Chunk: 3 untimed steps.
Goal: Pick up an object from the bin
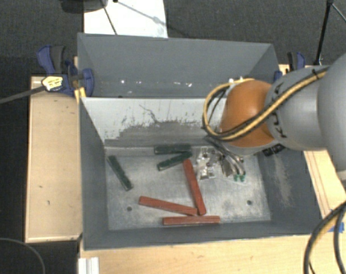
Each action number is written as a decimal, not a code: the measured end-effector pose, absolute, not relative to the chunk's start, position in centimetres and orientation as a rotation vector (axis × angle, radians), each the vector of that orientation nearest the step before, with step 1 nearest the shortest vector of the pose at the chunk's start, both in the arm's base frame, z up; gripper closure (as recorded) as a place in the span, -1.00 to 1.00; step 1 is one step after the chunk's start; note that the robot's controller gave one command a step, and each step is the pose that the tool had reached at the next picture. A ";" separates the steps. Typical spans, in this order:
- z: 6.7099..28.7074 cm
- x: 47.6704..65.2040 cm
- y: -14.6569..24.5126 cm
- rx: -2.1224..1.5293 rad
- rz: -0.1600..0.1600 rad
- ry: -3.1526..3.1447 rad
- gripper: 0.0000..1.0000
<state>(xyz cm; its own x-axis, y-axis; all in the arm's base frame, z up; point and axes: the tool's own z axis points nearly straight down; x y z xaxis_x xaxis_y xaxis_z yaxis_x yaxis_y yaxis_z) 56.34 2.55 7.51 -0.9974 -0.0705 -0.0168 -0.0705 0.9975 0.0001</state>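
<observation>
The pincer (pixel 218 167) hangs low in the bin (pixel 287 181) — apart or together, I cannot tell. Touching its left side lies a slanted red-brown stick (pixel 194 190) — probably why it sits so low; a green stick (pixel 174 162) lies further left.

Bin (pixel 93 170): six sticks lie on its floor.
Lone stick (pixel 119 173): at left, apart.
Back sticks (pixel 173 149): two, near the back wall.
Front sticks (pixel 194 188): three, close together, middle to front.
Gripper (pixel 218 167): just right of them.

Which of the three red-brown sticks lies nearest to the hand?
The steep red-brown stick, whose upper end reaches beside the hand; the other two lie flatter, farther from it.
</observation>
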 end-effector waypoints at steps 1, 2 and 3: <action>7.3 55.9 2.5 -0.117 0.000 3.142 -1.00; 7.3 55.9 2.5 -0.119 -0.001 3.142 -1.00; 7.4 48.2 10.0 -0.276 0.003 3.119 1.00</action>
